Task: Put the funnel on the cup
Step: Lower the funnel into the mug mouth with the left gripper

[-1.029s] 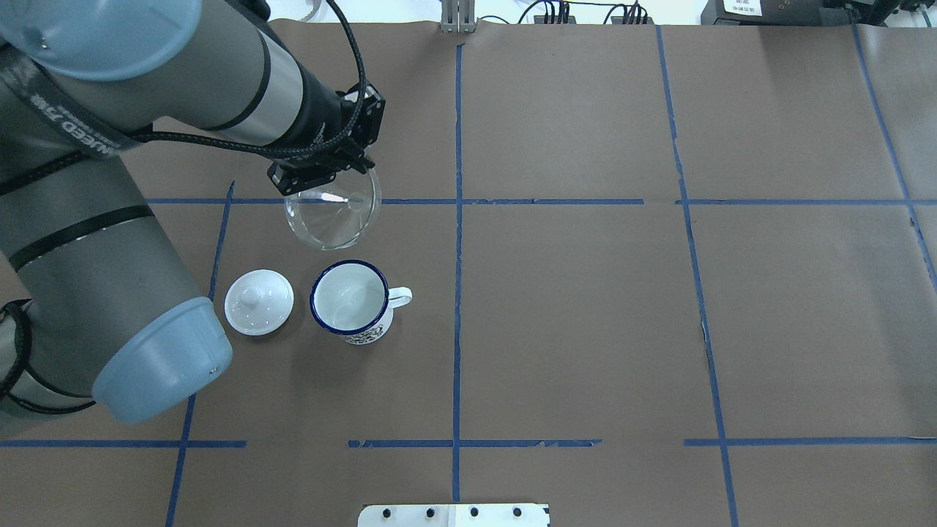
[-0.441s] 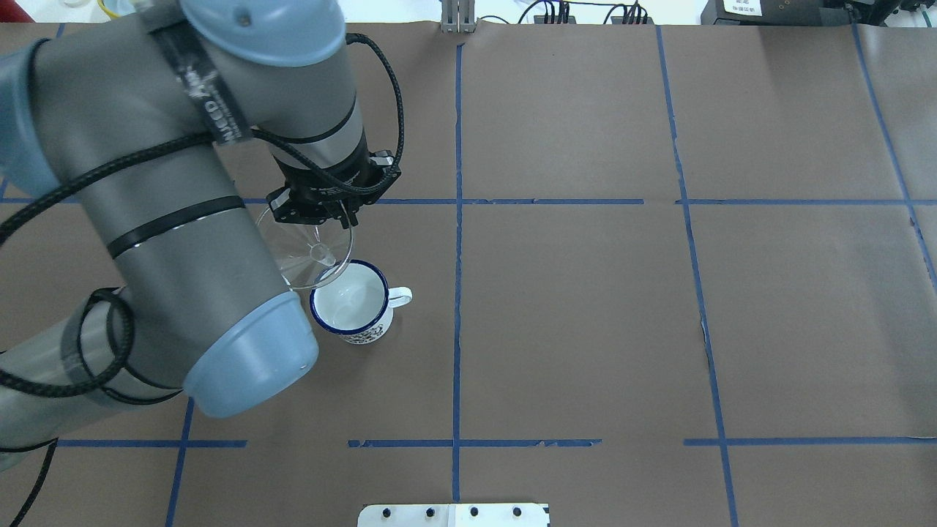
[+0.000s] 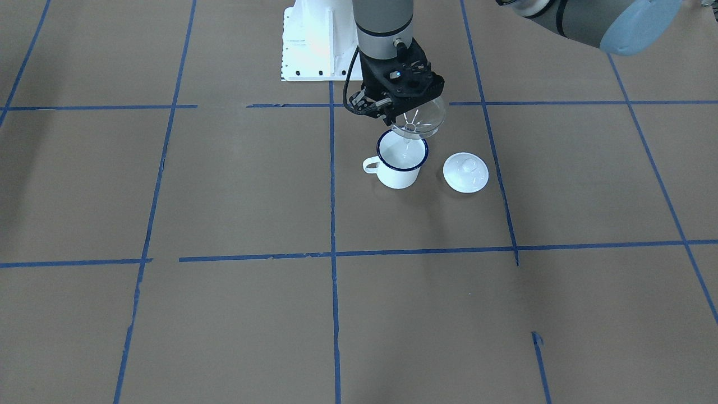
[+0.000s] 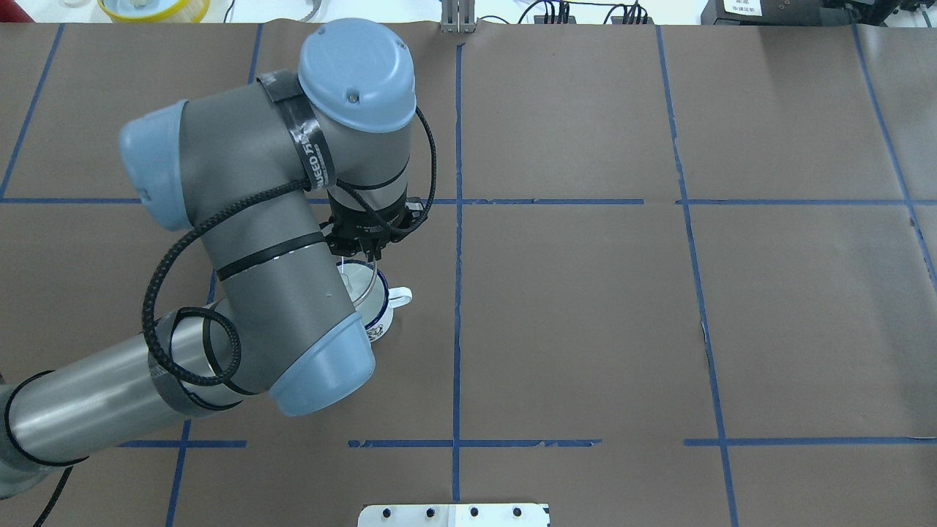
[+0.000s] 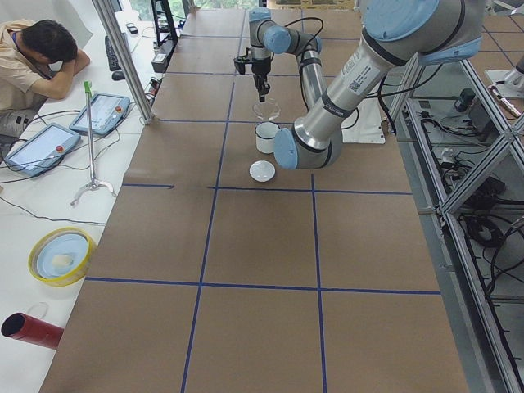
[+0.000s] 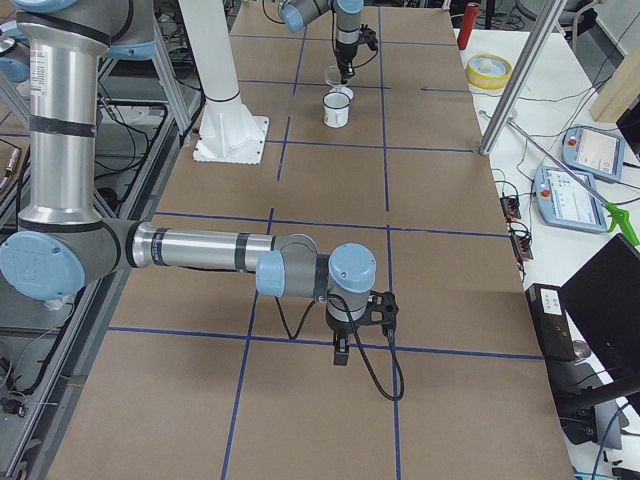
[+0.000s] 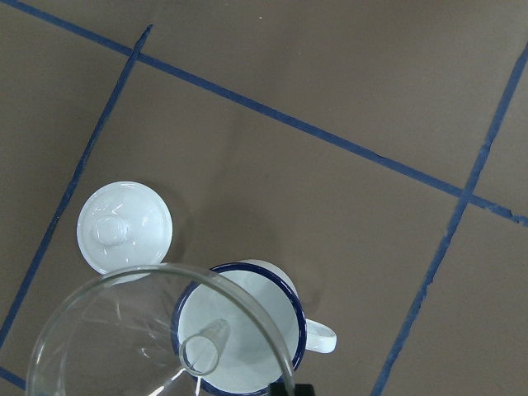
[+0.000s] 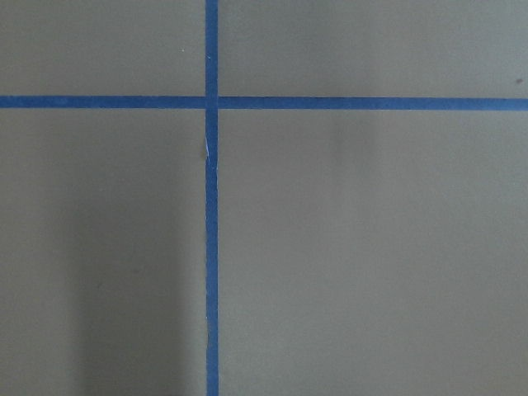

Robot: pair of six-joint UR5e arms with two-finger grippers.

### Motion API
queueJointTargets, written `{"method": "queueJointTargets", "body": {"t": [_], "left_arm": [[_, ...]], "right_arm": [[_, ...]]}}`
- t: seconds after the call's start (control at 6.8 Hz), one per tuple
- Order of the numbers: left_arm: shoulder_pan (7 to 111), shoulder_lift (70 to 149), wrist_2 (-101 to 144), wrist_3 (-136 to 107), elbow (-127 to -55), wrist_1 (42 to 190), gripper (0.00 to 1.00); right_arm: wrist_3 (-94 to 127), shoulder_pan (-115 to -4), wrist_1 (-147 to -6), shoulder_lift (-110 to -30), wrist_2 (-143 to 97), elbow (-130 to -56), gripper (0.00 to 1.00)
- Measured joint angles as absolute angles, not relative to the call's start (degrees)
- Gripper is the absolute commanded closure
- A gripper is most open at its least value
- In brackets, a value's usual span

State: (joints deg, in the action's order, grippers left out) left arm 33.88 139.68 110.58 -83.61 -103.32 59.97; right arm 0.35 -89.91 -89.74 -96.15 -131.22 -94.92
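Observation:
My left gripper (image 3: 391, 116) is shut on the rim of the clear funnel (image 3: 419, 119) and holds it in the air just above the cup (image 3: 399, 164), a white enamel mug with a dark blue rim. In the left wrist view the funnel (image 7: 148, 330) has its stem over the cup's (image 7: 256, 318) opening, and its bowl sits off toward the lid side. In the overhead view my left gripper (image 4: 361, 256) is over the cup (image 4: 382, 311), which my arm partly hides. My right gripper (image 6: 341, 352) hangs over bare table far from the cup; I cannot tell whether it is open or shut.
A round white lid with a knob (image 3: 465, 171) lies on the table beside the cup, also in the left wrist view (image 7: 124, 227). The robot's white base plate (image 3: 314, 39) is behind the cup. Brown paper with blue tape lines covers the table.
My left arm has carried the funnel from beyond the cup back toward the robot until it is over the cup. The arm now hides the lid in the overhead view.

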Motion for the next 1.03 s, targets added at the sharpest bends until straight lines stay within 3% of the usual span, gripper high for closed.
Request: {"method": "queueJointTargets", "body": {"t": [1.03], "left_arm": [[30.95,136.65,110.3,-83.76,-97.73,69.06,1.0]], "right_arm": [[0.35,-89.91,-89.74,-96.15,-131.22,-94.92,0.0]]}}
